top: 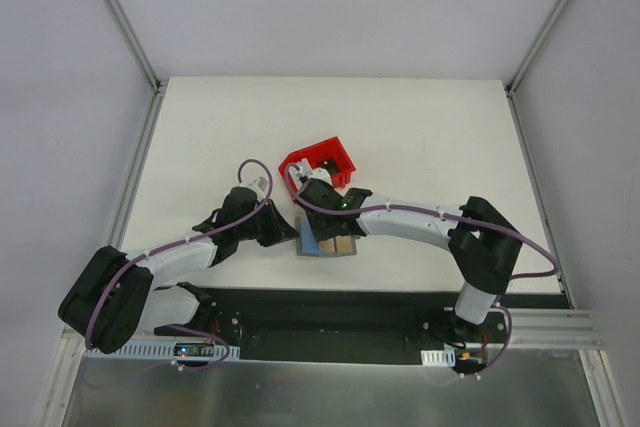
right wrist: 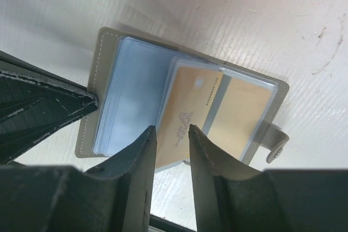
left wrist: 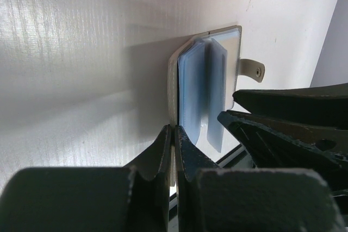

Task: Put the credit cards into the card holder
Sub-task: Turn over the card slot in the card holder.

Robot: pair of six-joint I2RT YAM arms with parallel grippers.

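Because the holder (right wrist: 103, 80) would otherwise flop shut or slide, the left gripper (left wrist: 174, 134) is clamped fully shut on the edge of its grey cover. This holds that flap up off the table (top: 420, 127), so the clear sleeves (right wrist: 133, 96) lie exposed just ahead of its tips. That frees the right gripper (right wrist: 169, 145) to work the gold card (right wrist: 187, 101). The card lies face up on the half of the holder away from the left gripper, directly under and ahead of the right fingertips. It is slanted against the sleeves and apparently partly tucked into one; how deep it sits I cannot tell. The right jaws stand part open with a clear gap between them, and the card's near edge runs across that gap. Since the card is wider than the gap and shows its face, I judge it is not pinched; whether either finger touches it cannot be told. The snap tab (right wrist: 274, 145) sticks out to the right of this gripper, and the red bin (top: 320, 160) sits just beyond it. Whether other cards already sit in the sleeves is unclear.
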